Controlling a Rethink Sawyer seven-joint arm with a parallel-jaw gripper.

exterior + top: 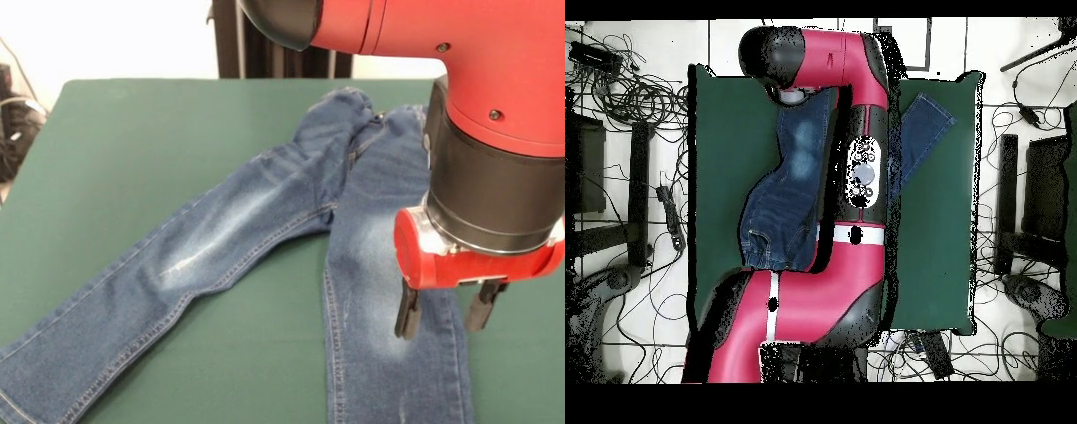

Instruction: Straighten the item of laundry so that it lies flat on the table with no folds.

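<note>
**Mia:** One pair of jeans [265, 221] is all the washing I can count. It is blue with pale patches on the legs, and it lies on the green table [132, 132].

**Ben:** How many legs can you see?

**Mia:** Two. In the front view they join at the waist, at the far side of the table. From there they spread apart like a letter V. One leg runs out to the left bottom corner. The other runs straight down to the bottom edge. A slice of green table shows between them. The cloth by the waist looks a bit bunched up.

**Ben:** And from above?

**Mia:** The jeans [790, 180] are in the middle of the table [725, 150]. The arm covers part of them, so one leg pokes out on each side of it.

**Ben:** How many arms?

**Mia:** One red and black robot arm [494, 115]. It has one claw [446, 309] with two dark fingers [407, 312]. The fingers point down over the straight leg of the jeans, near its pale patch. They are spread apart with a gap between them, and nothing is in the gap. I cannot tell if the tips touch the cloth.

**Ben:** Any words or labels on the jeans?

**Mia:** I cannot read any. Around the table, from above, lots of black cables [635, 90] lie on the pale floor [985, 100].
</note>
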